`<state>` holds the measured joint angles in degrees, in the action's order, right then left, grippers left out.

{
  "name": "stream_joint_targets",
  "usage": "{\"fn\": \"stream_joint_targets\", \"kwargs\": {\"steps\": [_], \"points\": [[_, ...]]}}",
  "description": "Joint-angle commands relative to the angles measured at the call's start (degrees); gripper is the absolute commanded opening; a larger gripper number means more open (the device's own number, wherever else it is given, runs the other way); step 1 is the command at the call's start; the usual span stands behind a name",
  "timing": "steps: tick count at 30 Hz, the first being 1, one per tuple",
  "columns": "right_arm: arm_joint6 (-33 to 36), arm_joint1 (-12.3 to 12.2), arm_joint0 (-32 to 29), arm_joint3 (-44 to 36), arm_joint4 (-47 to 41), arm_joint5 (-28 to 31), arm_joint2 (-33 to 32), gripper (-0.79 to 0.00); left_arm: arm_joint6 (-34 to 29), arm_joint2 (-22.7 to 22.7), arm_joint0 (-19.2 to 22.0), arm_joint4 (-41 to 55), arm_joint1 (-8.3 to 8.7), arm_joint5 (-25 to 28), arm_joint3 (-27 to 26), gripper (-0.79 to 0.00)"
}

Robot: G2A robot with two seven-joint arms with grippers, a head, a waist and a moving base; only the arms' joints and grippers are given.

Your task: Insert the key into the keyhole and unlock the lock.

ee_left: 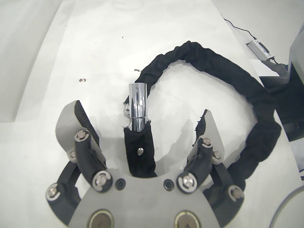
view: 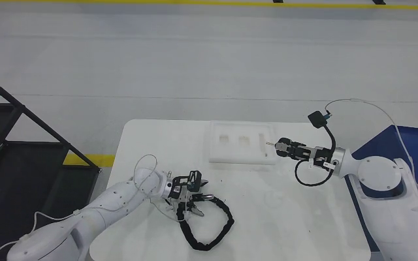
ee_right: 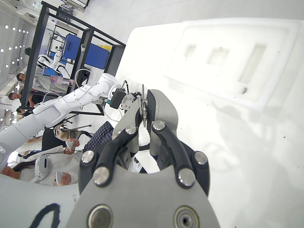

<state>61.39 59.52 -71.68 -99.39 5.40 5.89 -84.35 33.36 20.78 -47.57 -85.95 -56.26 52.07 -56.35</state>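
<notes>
I see a white foam tray (view: 219, 156) lying flat at the far middle of the white desk (view: 294, 215), with three rectangular pockets cut in a row into its top. Nothing lies in those pockets. All I make out is a dark smudge on the rim beside the longest one.

The right jaws are clenched on the small silver metal key (ee_right: 143, 112). Its head is pinched between the pads and its thin blade pokes out past the tips. From the top view the key (view: 270, 142) is at the tray's right end, blade pointing across the tray.

The lock is a chain in a black fabric sleeve (ee_left: 261, 110) ending in a polished chrome cylinder (ee_left: 137, 103). It lies in a loop on the near left part of the desk, well apart from the key. The left jaws are released and spread wide, low over the desk. The cylinder lies between the two fingers, touching neither. A black fabric tab with a rivet wraps the cylinder's end nearest the palm
</notes>
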Motion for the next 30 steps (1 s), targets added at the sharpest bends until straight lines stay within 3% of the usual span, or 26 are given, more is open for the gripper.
{"fn": "stream_joint_targets", "kwargs": {"steps": [1, 2, 3, 6, 10, 12, 14, 21, 30], "points": [[0.0, 0.0, 0.0, 0.0, 0.0, 0.0, 0.0, -0.785, 1.9, -0.1, 0.0, -1.5, -0.17, -0.9, 0.4, -0.142], [0.0, 0.0, 0.0, 0.0, 0.0, 0.0, 0.0, -0.785, 2.7, -0.1, 0.0, -2.3, -0.22, -1.4, 0.7, -0.197], [0.0, 0.0, 0.0, 0.0, 0.0, 0.0, 0.0, -0.785, 3.3, -0.1, 0.0, -3.1, -0.26, -2.0, 0.9, -0.382], [0.0, 0.0, 0.0, 0.0, 0.0, 0.0, 0.0, -0.785, 4.9, -0.2, 0.0, -5.2, -0.36, -3.2, 1.2, -0.48], [0.0, 0.0, 0.0, 0.0, 0.0, 0.0, 0.0, -0.785, 4.9, 0.0, -0.2, -6.8, -0.55, -5.0, 1.5, -0.511], [0.0, 0.0, 0.0, 0.0, 0.0, 0.0, 0.0, -0.785, 4.4, 0.1, -0.4, -7.1, -0.68, -5.7, 1.4, -0.582], [0.0, 0.0, 0.0, 0.0, 0.0, 0.0, 0.0, -0.785, 4.0, 0.3, -0.5, -7.4, -0.79, -6.0, 1.4, -0.785], [0.0, 0.0, 0.0, 0.0, 0.0, 0.0, 0.0, -0.785, 5.4, 1.4, -0.9, -7.3, -0.76, -5.7, 0.4, -0.785], [0.0, 0.0, 0.0, 0.0, 0.0, 0.0, 0.0, -0.785, 12.2, 5.0, -1.5, -5.7, 1.5, -1.1, -3.8, -0.785]]}}
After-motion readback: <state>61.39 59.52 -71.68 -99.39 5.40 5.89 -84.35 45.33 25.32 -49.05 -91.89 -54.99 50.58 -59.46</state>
